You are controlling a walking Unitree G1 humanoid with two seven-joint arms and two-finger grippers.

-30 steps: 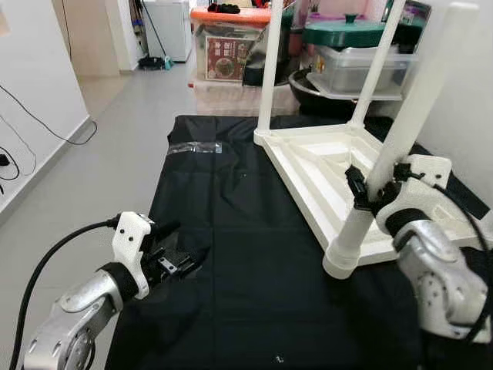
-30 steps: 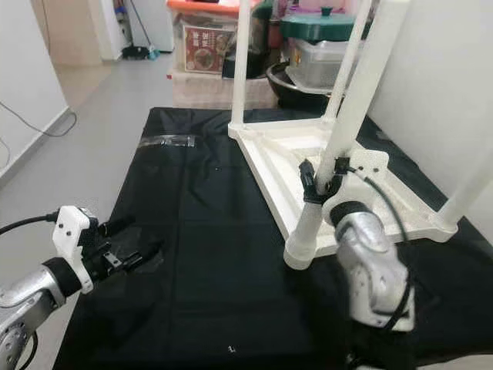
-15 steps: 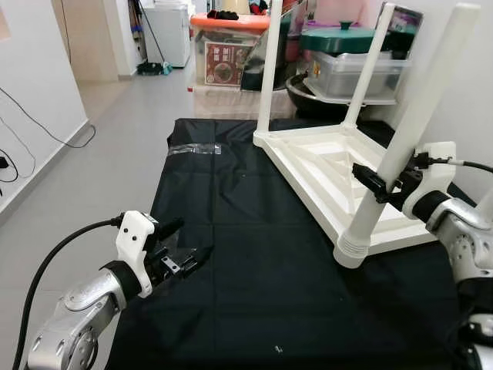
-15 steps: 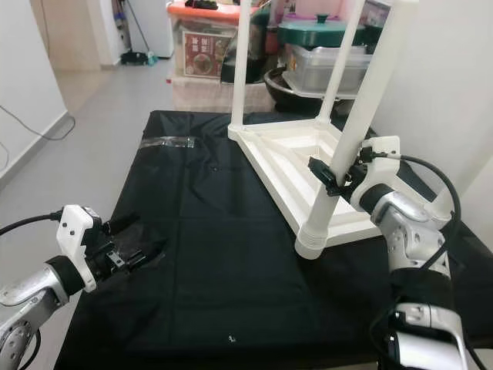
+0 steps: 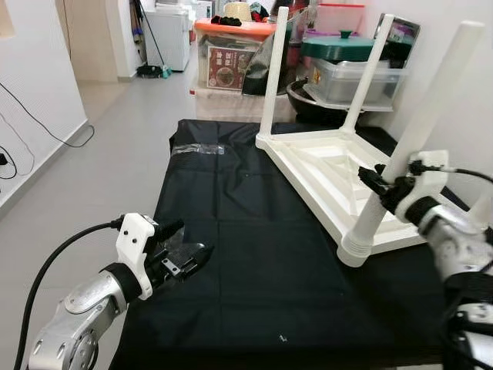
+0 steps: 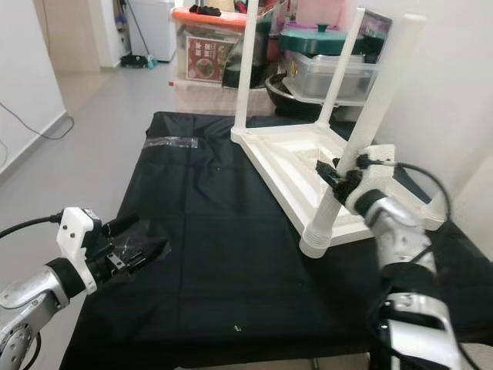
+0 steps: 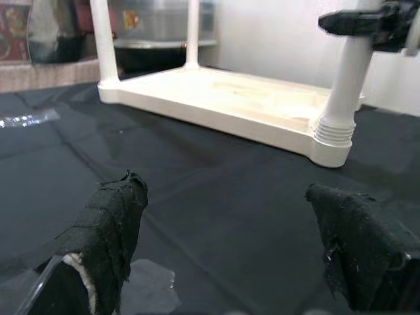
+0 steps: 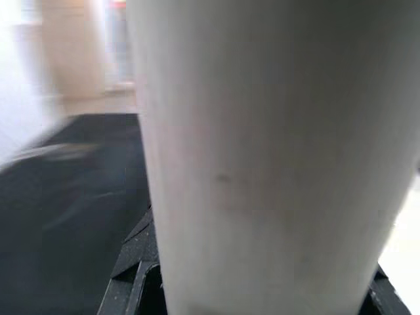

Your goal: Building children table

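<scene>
A white children's table (image 5: 323, 166) lies upside down on a black cloth (image 5: 246, 231), its legs pointing up. My right gripper (image 5: 381, 187) is shut on the near leg (image 5: 416, 139), a little above its ribbed base; that leg (image 8: 262, 164) stands right against the fingers in the right wrist view. My left gripper (image 5: 189, 247) hovers low over the cloth at the front left, well apart from the table. Its fingers (image 7: 108, 243) are open with nothing between them, and a scrap of clear plastic (image 7: 151, 289) lies just below.
Storage boxes (image 5: 231, 54) and a pot with a green lid (image 5: 343, 46) are stacked behind the table. A strip of clear tape (image 5: 198, 149) sits on the cloth's far left. Grey floor with a cable (image 5: 46, 127) lies to the left, a white wall to the right.
My right arm has swung out to the right while staying shut on the leg. The view has shifted slightly. The left gripper has hardly moved.
</scene>
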